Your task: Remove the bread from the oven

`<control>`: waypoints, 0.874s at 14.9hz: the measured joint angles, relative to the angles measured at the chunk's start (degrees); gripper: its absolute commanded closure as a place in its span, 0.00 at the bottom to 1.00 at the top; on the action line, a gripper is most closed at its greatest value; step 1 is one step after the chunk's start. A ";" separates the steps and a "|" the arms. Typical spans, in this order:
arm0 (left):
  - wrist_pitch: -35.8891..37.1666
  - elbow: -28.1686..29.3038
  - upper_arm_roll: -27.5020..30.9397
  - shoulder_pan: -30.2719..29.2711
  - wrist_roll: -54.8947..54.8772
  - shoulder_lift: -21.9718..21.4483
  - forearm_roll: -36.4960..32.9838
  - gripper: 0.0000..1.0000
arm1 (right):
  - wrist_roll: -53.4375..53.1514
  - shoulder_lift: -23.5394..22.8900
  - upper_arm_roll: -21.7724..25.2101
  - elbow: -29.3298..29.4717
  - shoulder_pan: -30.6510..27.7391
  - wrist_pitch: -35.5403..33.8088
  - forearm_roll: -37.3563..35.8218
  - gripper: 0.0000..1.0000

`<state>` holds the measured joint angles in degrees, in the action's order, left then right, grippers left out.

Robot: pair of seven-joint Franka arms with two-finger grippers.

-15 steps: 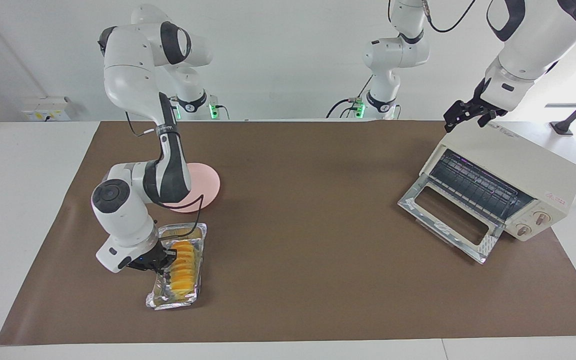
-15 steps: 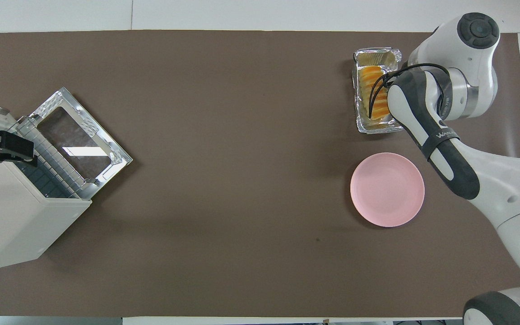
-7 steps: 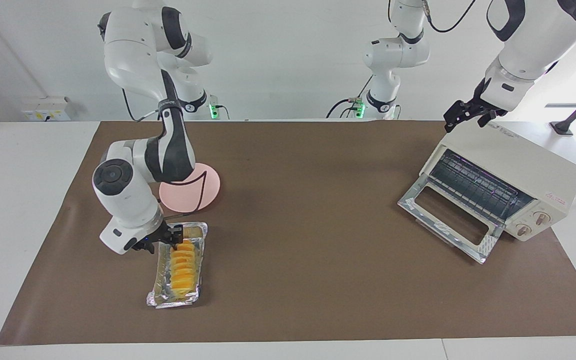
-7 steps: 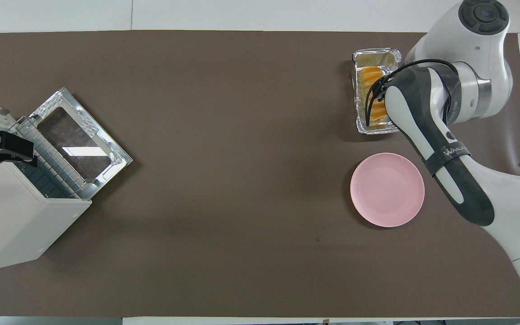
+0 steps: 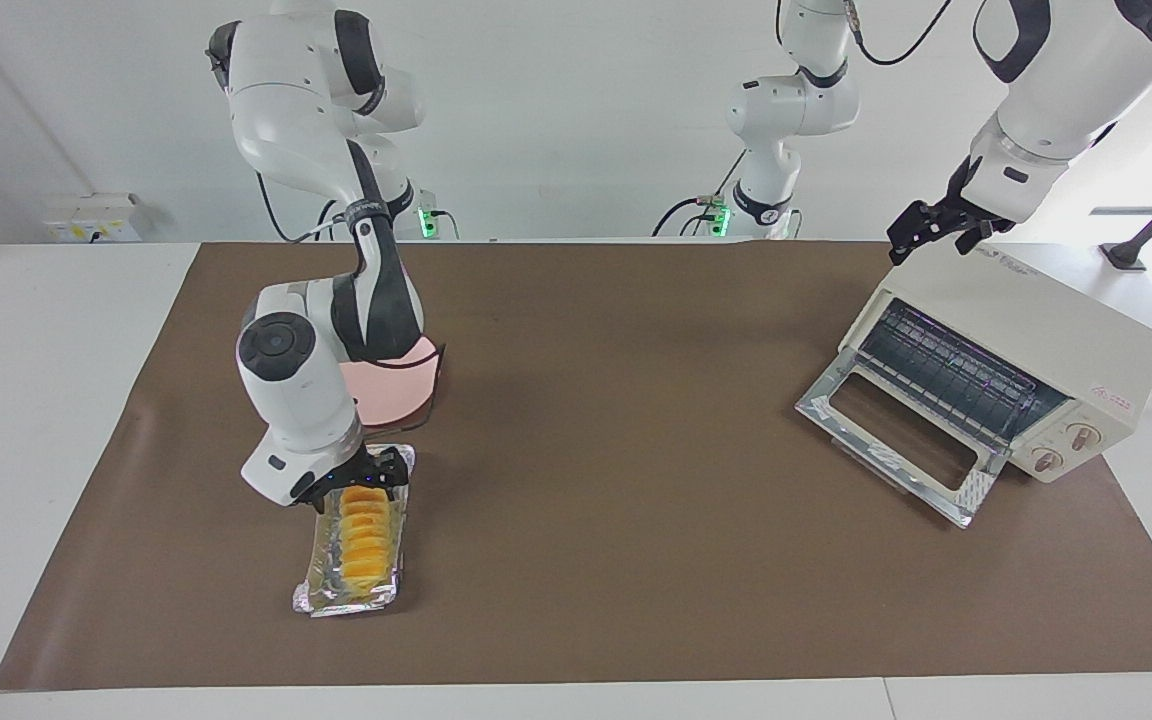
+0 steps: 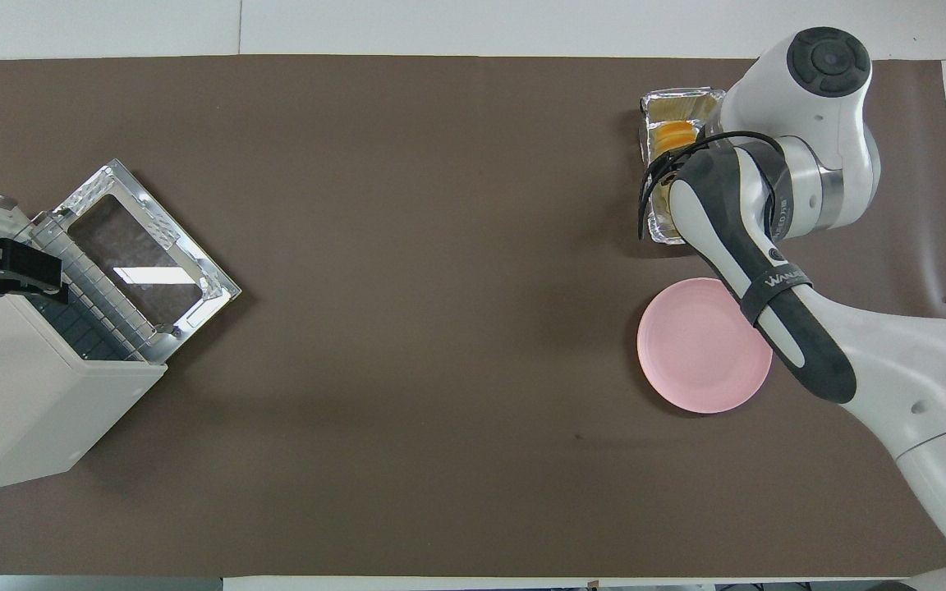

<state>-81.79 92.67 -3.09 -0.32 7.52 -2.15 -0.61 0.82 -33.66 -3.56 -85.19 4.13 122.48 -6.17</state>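
Note:
The bread, a golden ridged loaf, lies in a crinkled foil tray toward the right arm's end of the table. My right gripper hangs open just over the tray's end nearer the robots, holding nothing. In the overhead view the right arm covers most of the tray. The cream oven stands at the left arm's end with its glass door dropped open, and only the bare wire rack shows inside. My left gripper waits open over the oven's top.
A round pink plate sits beside the tray, nearer to the robots, partly hidden by the right arm. A brown mat covers the table. The left arm's base stands at the robots' end.
My right gripper has opened, risen off the tray and drifted along it toward the robots. The tray with the bread stays put. The left arm has not moved.

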 measured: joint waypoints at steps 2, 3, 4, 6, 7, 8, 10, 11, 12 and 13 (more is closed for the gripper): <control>0.00 0.00 0.00 0.00 0.00 0.00 0.00 0.00 | -0.05 -0.13 0.02 -2.74 0.01 4.56 -0.02 0.23; 0.00 0.00 0.00 0.00 0.00 0.00 0.00 0.00 | -0.26 -0.13 0.06 -3.81 0.00 6.15 -0.02 0.40; 0.00 0.00 0.00 0.00 0.00 0.00 0.00 0.00 | -0.33 -0.12 0.15 -4.45 -0.02 7.15 -0.04 0.63; 0.00 0.00 0.00 0.00 0.00 0.00 0.00 0.00 | -0.33 -0.11 0.36 -4.75 -0.21 7.90 -0.04 1.00; 0.00 0.00 0.00 0.00 0.00 0.00 0.00 0.00 | -0.33 -0.05 0.37 -4.75 -0.29 7.93 -0.04 1.00; 0.00 0.00 0.00 0.00 0.00 0.00 0.00 0.00 | -0.33 0.04 0.36 -4.75 -0.27 7.90 -0.04 1.00; 0.00 0.00 0.00 0.00 0.00 0.00 0.00 0.00 | -0.33 0.24 0.36 -4.72 -0.26 7.25 -0.04 1.00; 0.00 0.00 0.00 0.00 0.00 0.00 0.00 0.00 | -0.33 0.49 0.36 -4.64 -0.25 5.98 -0.05 1.00; 0.00 0.00 0.00 0.00 0.00 0.00 0.00 0.00 | -0.33 1.12 0.36 -4.52 -0.22 3.84 -0.05 1.00; 0.00 0.00 0.00 0.00 0.00 0.00 0.00 0.00 | -0.33 2.27 0.35 -4.34 -0.14 0.90 -0.07 1.00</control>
<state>-81.79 92.68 -3.09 -0.32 7.52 -2.15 -0.61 0.49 -31.39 -3.21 -89.54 3.99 123.38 -6.24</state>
